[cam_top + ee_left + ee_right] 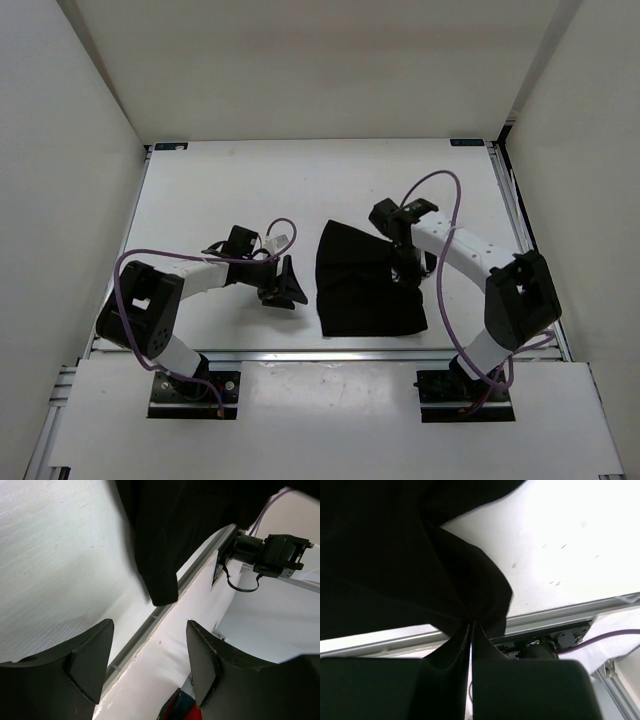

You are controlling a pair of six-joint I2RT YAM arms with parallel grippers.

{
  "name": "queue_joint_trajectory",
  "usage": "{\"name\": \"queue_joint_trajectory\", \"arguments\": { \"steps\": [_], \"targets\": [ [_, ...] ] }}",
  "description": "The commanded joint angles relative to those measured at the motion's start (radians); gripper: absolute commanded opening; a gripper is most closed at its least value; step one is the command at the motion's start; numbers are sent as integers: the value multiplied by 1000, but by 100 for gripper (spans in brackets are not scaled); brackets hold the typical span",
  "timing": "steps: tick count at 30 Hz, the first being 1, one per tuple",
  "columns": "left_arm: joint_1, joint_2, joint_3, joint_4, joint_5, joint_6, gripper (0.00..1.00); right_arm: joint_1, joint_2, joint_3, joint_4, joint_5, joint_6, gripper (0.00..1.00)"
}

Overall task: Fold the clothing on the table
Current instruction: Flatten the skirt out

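Observation:
The black clothing lies mostly spread out on the white table, near the front rail. My right gripper is at the cloth's right edge, shut on a pinch of it. In the right wrist view the fabric gathers into folds that run into the closed jaws of the right gripper. My left gripper hovers just left of the cloth, apart from it and open. Between its fingers nothing is held, and the cloth's corner hangs in view ahead of the left gripper.
A silver rail runs along the table's front edge, close to the cloth. White walls enclose the table on three sides. The right arm's base shows beyond the rail in the left wrist view. Purple cables loop over both arms.

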Motion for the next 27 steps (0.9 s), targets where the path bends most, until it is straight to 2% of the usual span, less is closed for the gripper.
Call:
{"name": "queue_joint_trajectory", "arguments": {
  "steps": [1, 5, 8, 14, 17, 19, 22, 24, 27],
  "targets": [
    [7, -53, 4, 1, 28, 22, 70, -47, -43, 172, -114, 85, -26, 0],
    [23, -60, -10, 13, 29, 13, 71, -97, -17, 430, -208, 125, -70, 0],
    [26, -66, -7, 15, 29, 16, 71, -110, -10, 549, -197, 75, -87, 0],
    [38, -75, -16, 24, 34, 14, 71, -72, 72, 486, -167, 63, -98, 0],
    [50, -79, -27, 21, 34, 16, 70, -5, 187, 542, -124, 8, -133, 0],
    [64, -96, -37, 27, 25, 11, 70, 56, 312, 639, -110, -45, -170, 0],
    [84, -101, -51, 16, 22, 16, 70, 142, 492, 956, -139, -82, -245, 0],
    [89, -102, -51, 2, 19, 26, 70, 134, 513, 1131, -78, -283, -251, 0],
    [101, -113, -44, -25, 16, 43, 70, 106, 473, 1257, 25, -403, -245, 0]
  ]
}}
